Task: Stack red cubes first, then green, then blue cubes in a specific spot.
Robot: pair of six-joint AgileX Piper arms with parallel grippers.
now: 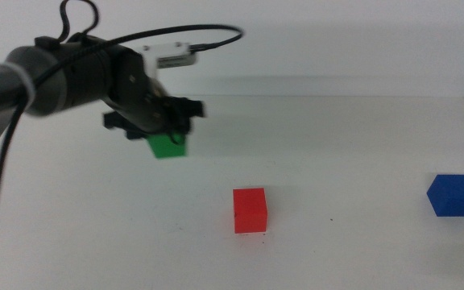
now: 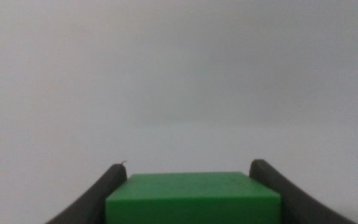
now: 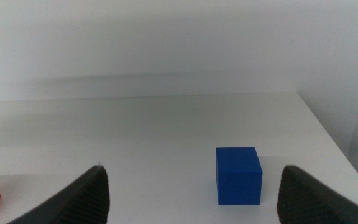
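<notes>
No legible text, label, brand, number or sign in any view. Checked each surface in turn:

- Small solid matte green cube (image 2: 193,198): faces plain.
- Small solid matte red cube (image 1: 250,210): faces plain.
- Small solid matte deep blue cube (image 3: 238,175): faces plain.
- White matte desk (image 1: 345,145): only tiny dark specks, none forming characters.
- White rectangular module (image 1: 171,56) on the dark arm, at about 11 o'clock in the middle view: too small and blurred to show any print.
</notes>
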